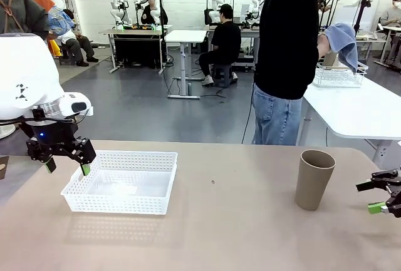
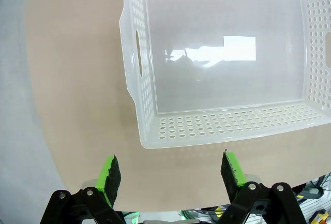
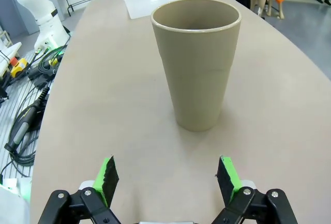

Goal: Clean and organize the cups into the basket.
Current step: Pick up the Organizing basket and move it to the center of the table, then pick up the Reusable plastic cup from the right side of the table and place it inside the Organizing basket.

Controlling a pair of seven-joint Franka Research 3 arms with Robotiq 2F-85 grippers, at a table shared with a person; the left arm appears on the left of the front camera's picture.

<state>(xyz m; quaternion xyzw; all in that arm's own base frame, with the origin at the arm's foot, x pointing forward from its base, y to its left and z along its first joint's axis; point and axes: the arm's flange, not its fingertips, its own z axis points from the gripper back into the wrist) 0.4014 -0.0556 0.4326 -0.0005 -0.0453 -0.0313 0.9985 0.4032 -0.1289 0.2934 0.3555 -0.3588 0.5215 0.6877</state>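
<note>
Barely started: basket (image 1: 116, 203) sits empty at the worktop (image 1: 219, 233) left. One tan cup (image 1: 313, 179) stands upright at right, well apart, not yet loaded. Both wide open, holding nothing: left tool (image 1: 67, 168) beside basket, right tool (image 1: 373, 197) near cup.

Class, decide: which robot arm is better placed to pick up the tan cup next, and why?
Right. The right gripper, open, faces the upright cup nearby; the left gripper hangs by the basket, far off.

Front across table (image 1: 238, 227), wrists close, basket (image 1: 116, 204) shared
</note>
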